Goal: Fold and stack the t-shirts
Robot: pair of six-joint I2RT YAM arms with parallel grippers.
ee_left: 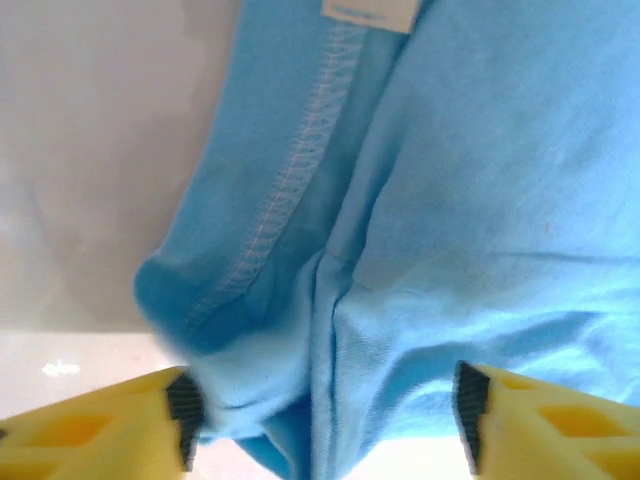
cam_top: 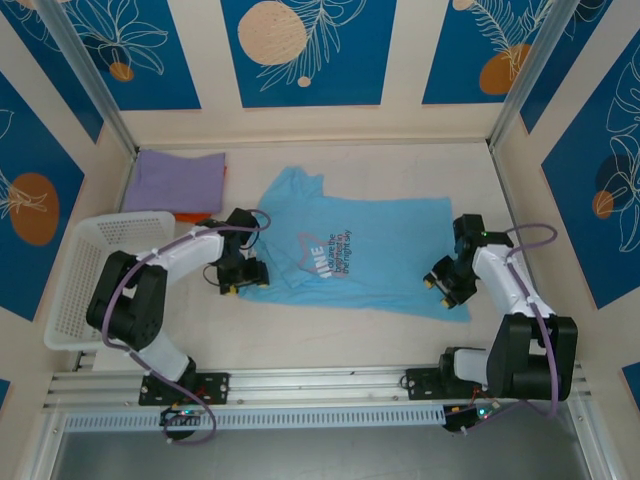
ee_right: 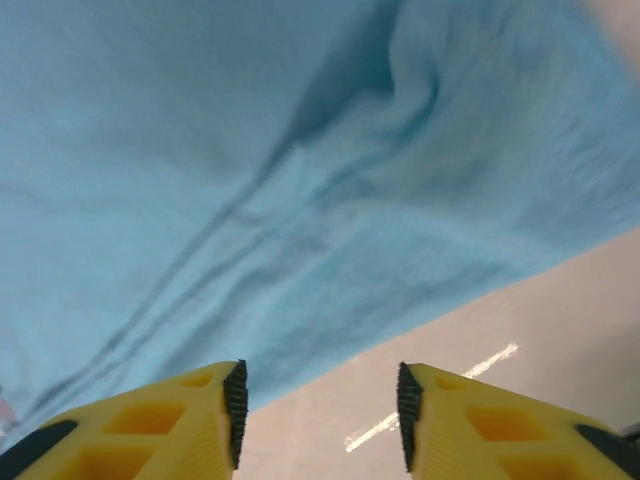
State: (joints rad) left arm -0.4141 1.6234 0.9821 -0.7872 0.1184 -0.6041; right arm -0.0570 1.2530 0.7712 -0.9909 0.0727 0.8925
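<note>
Blue t-shirt point(cam_top: 385, 250), lettering point(cam_top: 330, 256) legible, left hand point(ee_left: 325, 415) parted around it, right hand point(ee_right: 320, 410) parted, empty

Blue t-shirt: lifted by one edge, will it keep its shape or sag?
Likely floppy: the sky-blue t-shirt lies flat with soft creases, so it should drape between grip points. It is probably light, and a push would likely wrinkle it rather than slide it whole.

I work in a lab test booth: blue leaf-print panels point(cam_top: 310, 50) wall my table point(cam_top: 400, 170), aluminium rail point(cam_top: 320, 380) at six o'clock.
</note>
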